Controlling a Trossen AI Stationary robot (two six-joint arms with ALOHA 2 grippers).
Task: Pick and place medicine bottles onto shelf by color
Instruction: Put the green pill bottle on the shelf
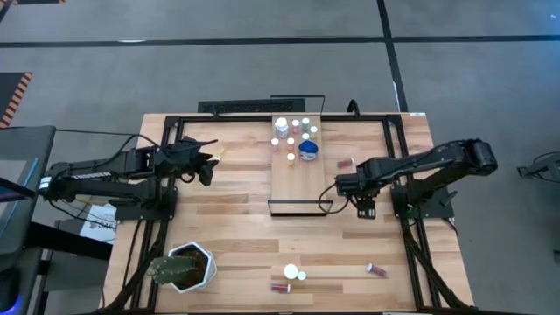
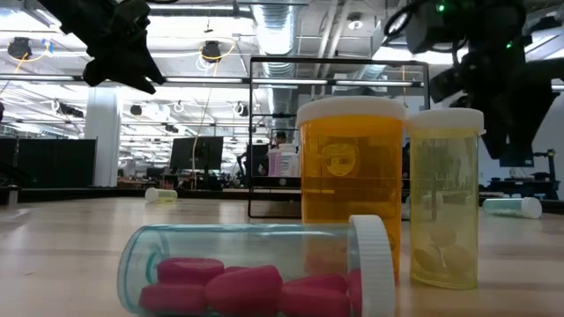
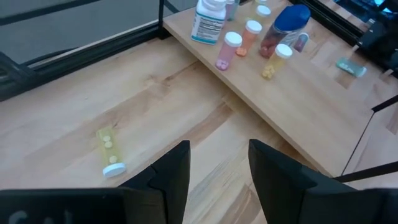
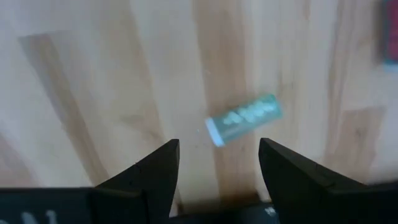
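Teal vial lying beyond open right end effector

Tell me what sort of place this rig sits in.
Probably an open-plan lab or office: the low view shows exposed ceiling ducts, a desk monitor and a person behind the slatted table.

The shelf has its twelve-o'clock half crowded with upright bottles, the wide blue one among them; its six-o'clock half is bare board, open from above. The right gripper hangs over the tabletop at the shelf's three o'clock, jaws apart, a lying green vial beneath. At nine o'clock, bare wood surrounds one lying yellow vial. The plant pot blocks the seven-o'clock corner.
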